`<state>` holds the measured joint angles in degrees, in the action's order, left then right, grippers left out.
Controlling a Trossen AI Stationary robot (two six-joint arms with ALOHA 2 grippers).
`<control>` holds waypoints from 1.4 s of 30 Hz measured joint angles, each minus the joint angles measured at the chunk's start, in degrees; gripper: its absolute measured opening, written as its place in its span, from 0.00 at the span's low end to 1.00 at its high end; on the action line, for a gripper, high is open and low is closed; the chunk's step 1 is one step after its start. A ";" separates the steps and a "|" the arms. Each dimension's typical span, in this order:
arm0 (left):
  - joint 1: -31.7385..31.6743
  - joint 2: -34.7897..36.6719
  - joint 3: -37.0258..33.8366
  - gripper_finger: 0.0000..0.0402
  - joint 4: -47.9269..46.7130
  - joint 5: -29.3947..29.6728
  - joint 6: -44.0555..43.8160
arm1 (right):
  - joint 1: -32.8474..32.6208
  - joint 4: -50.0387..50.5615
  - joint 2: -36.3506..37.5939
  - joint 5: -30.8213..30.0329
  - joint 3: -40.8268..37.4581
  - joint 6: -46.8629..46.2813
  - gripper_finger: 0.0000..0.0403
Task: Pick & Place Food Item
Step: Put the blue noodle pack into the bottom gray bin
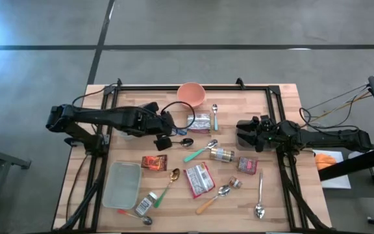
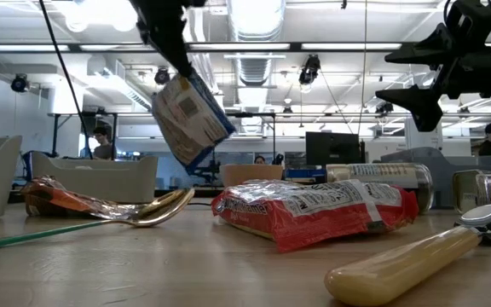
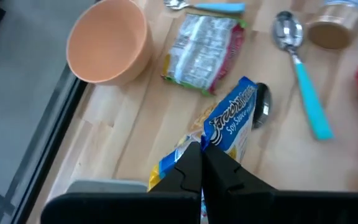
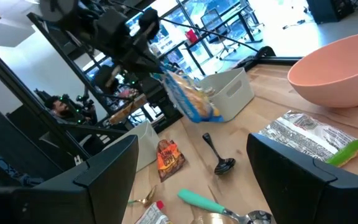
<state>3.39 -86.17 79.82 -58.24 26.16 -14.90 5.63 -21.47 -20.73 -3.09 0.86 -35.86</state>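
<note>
1. The blue-and-yellow snack packet (image 3: 229, 121) hangs in the air, pinched at one end by the left gripper (image 3: 202, 163), whose fingers are clenched tight on it; in the low view the packet (image 2: 190, 119) is tilted, its long axis slanting down from the grip toward its free end.
2. In the high view the left gripper (image 1: 163, 130) sits over the middle-left of the table (image 1: 278, 208), with a dark spoon (image 1: 186, 142) just beside it below.
3. In the left wrist view the packet's free end points toward the silver-and-red pouch (image 3: 205, 51), with the peach bowl (image 3: 107, 42) next to that pouch.
4. Nearby on the wood lie a teal-handled spoon (image 3: 300, 68) and, toward the front edge, a clear plastic container (image 1: 122, 184).
5. The right gripper (image 1: 244, 132) hovers at the table's right side, fingers spread and holding nothing.
</note>
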 joint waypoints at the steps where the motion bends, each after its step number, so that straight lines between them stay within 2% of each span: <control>1: 0.47 0.00 1.09 0.00 -1.31 -0.27 -0.42 | 0.02 0.00 0.00 0.00 0.00 0.00 0.74; 12: 6.37 -0.02 13.48 0.00 -16.94 -7.34 -9.52 | 0.02 0.02 0.02 0.00 0.00 -0.19 0.74; 19: 11.20 0.01 17.92 0.00 -22.51 -13.93 -14.87 | 0.02 0.02 0.00 0.00 0.00 -0.20 0.74; 30: 20.59 0.50 18.39 0.00 -32.03 -18.87 -29.66 | 0.02 0.04 0.00 0.00 0.00 -0.20 0.74; 34: 24.11 0.83 17.93 0.00 -31.84 -21.13 -33.84 | 0.03 0.10 0.01 -0.02 0.00 -0.17 0.74; 42: 28.06 0.92 16.10 0.00 -31.78 -21.90 -40.74 | 0.06 0.20 0.00 -0.06 0.00 -0.17 0.74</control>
<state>31.45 -85.25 95.92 -90.02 4.27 -55.64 5.69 -21.28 -20.73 -3.15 0.86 -36.03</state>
